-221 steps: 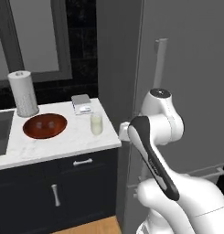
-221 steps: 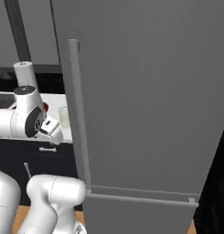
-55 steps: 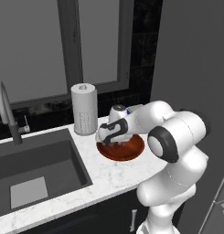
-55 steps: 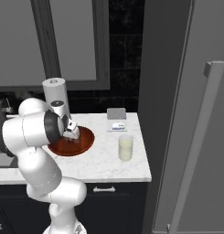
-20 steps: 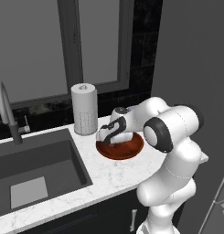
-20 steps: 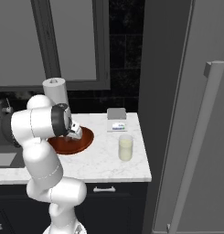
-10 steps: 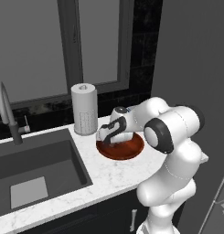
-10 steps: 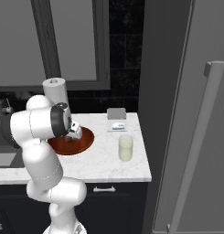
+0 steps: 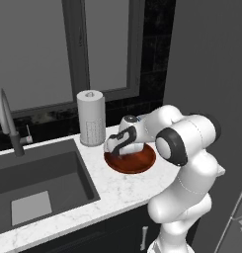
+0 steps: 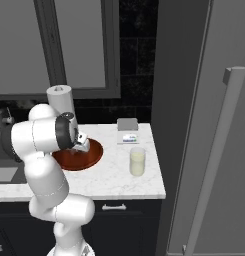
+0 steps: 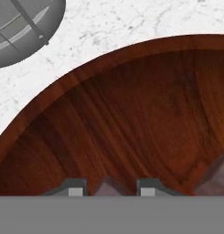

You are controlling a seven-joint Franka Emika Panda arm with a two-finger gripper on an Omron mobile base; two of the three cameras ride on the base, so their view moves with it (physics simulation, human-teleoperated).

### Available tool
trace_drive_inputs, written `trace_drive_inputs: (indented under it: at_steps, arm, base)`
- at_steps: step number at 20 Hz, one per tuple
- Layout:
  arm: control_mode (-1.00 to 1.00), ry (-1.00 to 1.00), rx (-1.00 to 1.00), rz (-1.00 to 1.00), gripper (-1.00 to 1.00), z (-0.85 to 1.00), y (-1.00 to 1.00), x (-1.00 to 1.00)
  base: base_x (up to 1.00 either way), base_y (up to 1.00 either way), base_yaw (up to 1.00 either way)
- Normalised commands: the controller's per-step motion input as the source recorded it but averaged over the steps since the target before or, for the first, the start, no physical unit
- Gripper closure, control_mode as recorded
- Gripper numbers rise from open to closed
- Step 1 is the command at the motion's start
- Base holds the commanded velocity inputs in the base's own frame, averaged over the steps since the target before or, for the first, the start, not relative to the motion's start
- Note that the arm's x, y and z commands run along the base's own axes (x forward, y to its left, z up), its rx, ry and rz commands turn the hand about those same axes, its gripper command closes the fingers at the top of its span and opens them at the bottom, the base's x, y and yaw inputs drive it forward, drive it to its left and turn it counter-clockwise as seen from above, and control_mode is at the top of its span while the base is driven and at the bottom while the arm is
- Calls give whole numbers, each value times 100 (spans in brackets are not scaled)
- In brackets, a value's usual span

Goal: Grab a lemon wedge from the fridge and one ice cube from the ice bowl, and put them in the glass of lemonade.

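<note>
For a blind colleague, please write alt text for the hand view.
The hand is low inside the reddish-brown ice bowl, with a pale ice cube between its fingertips. White marble counter lies beyond the rim.

A white marble countertop [image 9: 123, 185] runs along the wall over dark lower cabinets [image 10: 125, 225] with small pale pull handles. Set into it at the left is a dark rectangular sink [image 9: 36, 184] with a pale grey square patch on its floor. A curved grey faucet [image 9: 6, 116] rises behind the sink. A white perforated paper-towel cylinder [image 9: 91, 118] stands upright on the counter near the back wall, just right of the sink. Behind it is a window [image 9: 73, 49] with a dark frame, set in a black tiled wall. Farther right on the counter, a small grey kitchen scale [image 10: 127, 131] sits against the backsplash.
</note>
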Motion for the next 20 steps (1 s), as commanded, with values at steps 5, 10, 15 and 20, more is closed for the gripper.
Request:
trace_drive_inputs:
  at_steps: [5,10,15,20]
  arm:
    - [-100,0,0,0,100,0,-1,-5]
    - [-100,0,0,0,100,68,-24,-9]
    - [-100,0,0,0,100,100,-49,0]
    - [-100,0,-5,-2,100,93,-63,-5]
  base:
    - [0,0,0]
    - [0,0,0]
    - [0,0,0]
    - [0,0,0]
